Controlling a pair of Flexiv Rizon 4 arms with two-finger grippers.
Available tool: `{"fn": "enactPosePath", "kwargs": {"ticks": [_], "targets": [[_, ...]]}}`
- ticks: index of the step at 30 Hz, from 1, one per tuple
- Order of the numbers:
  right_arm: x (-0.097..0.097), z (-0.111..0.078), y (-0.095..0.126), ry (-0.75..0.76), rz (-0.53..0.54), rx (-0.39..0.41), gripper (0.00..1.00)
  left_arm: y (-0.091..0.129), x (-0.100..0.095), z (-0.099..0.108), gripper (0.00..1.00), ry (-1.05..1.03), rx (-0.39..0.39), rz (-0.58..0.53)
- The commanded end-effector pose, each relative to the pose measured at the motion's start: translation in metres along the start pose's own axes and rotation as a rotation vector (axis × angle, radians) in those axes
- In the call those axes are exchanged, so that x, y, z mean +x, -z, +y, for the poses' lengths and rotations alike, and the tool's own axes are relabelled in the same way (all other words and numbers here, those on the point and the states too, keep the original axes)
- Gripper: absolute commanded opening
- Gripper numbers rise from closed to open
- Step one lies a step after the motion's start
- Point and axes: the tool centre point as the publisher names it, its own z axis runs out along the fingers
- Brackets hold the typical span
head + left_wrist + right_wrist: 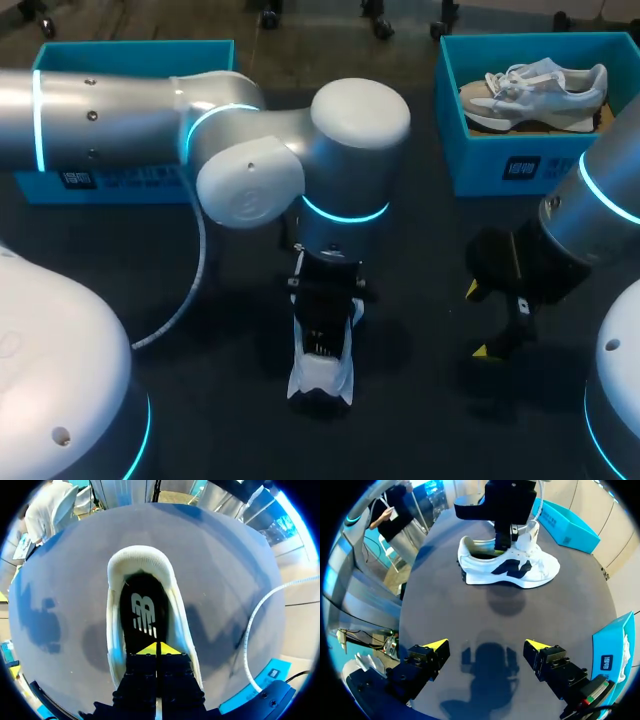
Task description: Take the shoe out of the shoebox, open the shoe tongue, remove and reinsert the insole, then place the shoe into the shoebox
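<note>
A white shoe [322,378] with dark side marks [520,572] stands on the dark table in the middle. My left gripper [325,330] points down into its opening. In the left wrist view its yellow tips [158,649] are pressed together, shut, just over the black insole [142,615] that lies inside the shoe [142,560]. I cannot tell whether they pinch anything. From the right wrist view the left gripper [501,544] enters the shoe behind the tongue. My right gripper [477,320] hangs open above bare table [487,645], to the right of the shoe.
A blue shoebox [500,165] at the back right holds a second pale shoe [535,90]. Another blue box [130,185] stands at the back left, partly hidden by my left arm. A white cable [190,290] loops down from that arm.
</note>
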Motion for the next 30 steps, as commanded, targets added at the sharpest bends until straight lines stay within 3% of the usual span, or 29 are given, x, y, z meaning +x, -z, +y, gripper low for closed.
{"fn": "enactPosePath", "kwargs": {"ticks": [1,10,17,23,30], "targets": [[0.001,0.000,-0.001,0.000,-0.003,0.002,1.00,-0.010,-0.007,-0.004,0.00,-0.024,0.057,-0.040],[0.001,0.000,-0.001,0.000,-0.003,0.002,1.00,-0.026,-0.015,-0.032,0.00,-0.106,0.103,-0.044],[0.001,0.000,-0.001,0.000,-0.003,0.002,1.00,-0.042,-0.007,-0.016,0.00,-0.057,0.029,-0.064],[0.001,0.000,-0.001,0.000,-0.003,0.002,1.00,-0.033,0.003,-0.007,0.00,-0.017,-0.005,-0.038],[0.001,0.000,-0.001,0.000,-0.003,0.002,1.00,-0.014,0.001,-0.013,0.00,-0.036,-0.034,-0.055]]}}
